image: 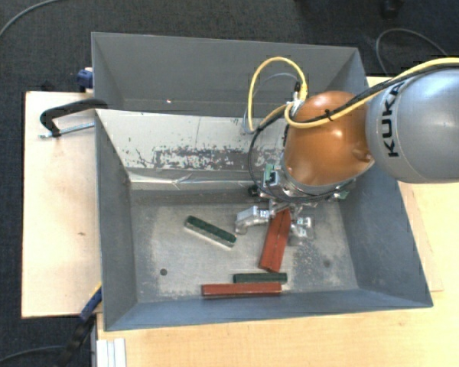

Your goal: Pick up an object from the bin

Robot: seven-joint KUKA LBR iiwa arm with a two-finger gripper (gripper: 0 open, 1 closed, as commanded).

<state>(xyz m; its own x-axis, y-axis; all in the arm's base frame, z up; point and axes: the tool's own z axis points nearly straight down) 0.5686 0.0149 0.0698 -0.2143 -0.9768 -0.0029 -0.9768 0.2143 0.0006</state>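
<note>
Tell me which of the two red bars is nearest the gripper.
The red bar pointing up the bin, its upper end between the gripper's open fingers. The other red bar lies crosswise along the bin's bottom wall, apart from the gripper.

Arm [424,128]: one thick, rounded link, matt silver-grey, lettered "KUKA" in black on its side. Wrist: glossy orange cover [325,140], dome-shaped. A yellow cable [252,98] runs along the link, crosses the cover and arches in a loop beyond it; thin black cables [251,155] curve beside it. Gripper [275,222]: bare silver metal beneath a small green circuit board [269,176].
</note>
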